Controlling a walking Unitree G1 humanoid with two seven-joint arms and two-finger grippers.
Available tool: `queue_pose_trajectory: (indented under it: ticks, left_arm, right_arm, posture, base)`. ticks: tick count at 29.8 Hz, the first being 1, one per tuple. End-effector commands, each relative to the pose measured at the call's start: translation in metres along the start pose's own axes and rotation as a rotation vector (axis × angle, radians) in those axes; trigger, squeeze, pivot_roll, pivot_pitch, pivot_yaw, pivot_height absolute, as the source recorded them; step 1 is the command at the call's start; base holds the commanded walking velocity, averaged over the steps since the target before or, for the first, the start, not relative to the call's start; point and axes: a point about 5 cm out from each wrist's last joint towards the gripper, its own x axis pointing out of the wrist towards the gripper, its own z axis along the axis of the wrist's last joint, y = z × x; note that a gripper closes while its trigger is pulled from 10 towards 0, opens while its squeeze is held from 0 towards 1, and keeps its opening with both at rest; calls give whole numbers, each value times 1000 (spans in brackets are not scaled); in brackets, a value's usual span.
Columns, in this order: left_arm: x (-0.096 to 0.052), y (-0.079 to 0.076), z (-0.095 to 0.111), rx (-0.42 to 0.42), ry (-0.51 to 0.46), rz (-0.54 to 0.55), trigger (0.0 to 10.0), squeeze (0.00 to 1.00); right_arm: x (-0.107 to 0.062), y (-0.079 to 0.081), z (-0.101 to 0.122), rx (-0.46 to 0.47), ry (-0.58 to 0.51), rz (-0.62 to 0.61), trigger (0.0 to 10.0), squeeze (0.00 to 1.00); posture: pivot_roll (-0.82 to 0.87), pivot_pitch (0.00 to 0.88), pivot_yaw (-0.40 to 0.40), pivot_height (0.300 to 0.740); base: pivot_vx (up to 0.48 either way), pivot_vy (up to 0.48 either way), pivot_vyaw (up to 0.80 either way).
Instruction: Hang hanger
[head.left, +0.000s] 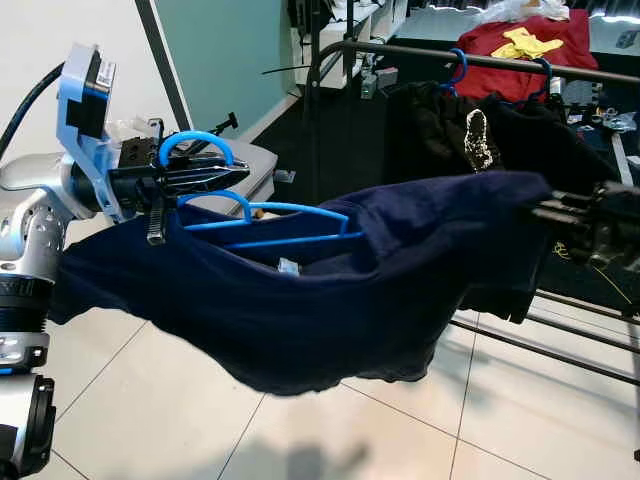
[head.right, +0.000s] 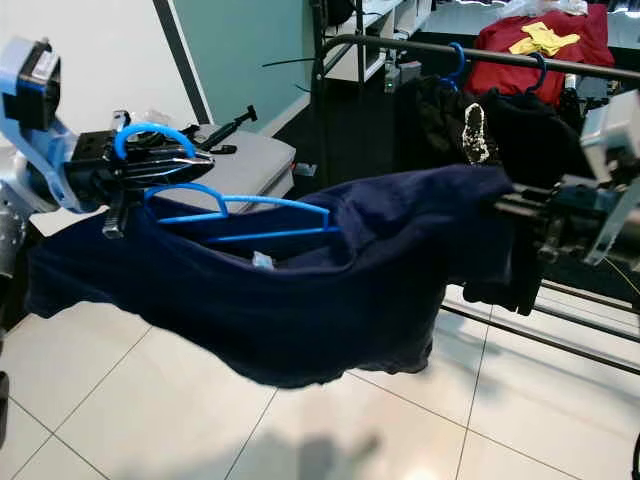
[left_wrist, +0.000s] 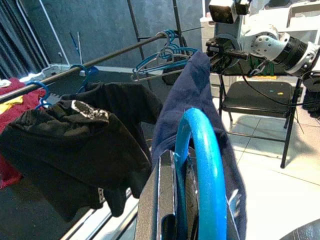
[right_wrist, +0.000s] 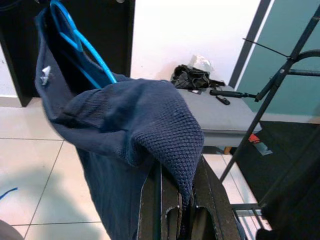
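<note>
A blue plastic hanger (head.left: 270, 225) sits inside the neck of a navy garment (head.left: 330, 300) that sags between my two arms above the floor. My left gripper (head.left: 215, 178) is shut on the hanger's hook (left_wrist: 200, 165), holding it at the left. My right gripper (head.left: 545, 210) is shut on the garment's far edge (right_wrist: 130, 120), with the knit cloth folded over its fingers (right_wrist: 172, 200). The black rack rail (head.left: 400, 50) runs behind and above the garment.
Black garments (head.left: 450, 130) hang from the rail on blue hangers, with a red garment (head.left: 520, 50) behind. Several empty hangers (left_wrist: 165, 50) cluster at one end of the rail. A grey bench (head.left: 255, 165) stands at the left, a folding chair (left_wrist: 255, 95) beyond the rack, and the rack's low bars (head.left: 560, 345) at the right.
</note>
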Motion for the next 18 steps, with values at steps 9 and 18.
queue_pose_trajectory:
  ticks: [9, 18]
  left_arm:
    - [-19, 7, 38, 20, -228, 37, 78, 0]
    - [-31, 9, 67, -43, -595, -11, 1059, 0]
  right_arm:
    - [2, -1, -31, 31, 144, -70, 0, 0]
    - [31, 19, -66, 113, 195, -59, 0, 0]
  posture:
    - [-58, 89, 83, 740]
    - [-57, 87, 81, 740]
  base:
    - [0, 0, 0]
    - [0, 0, 0]
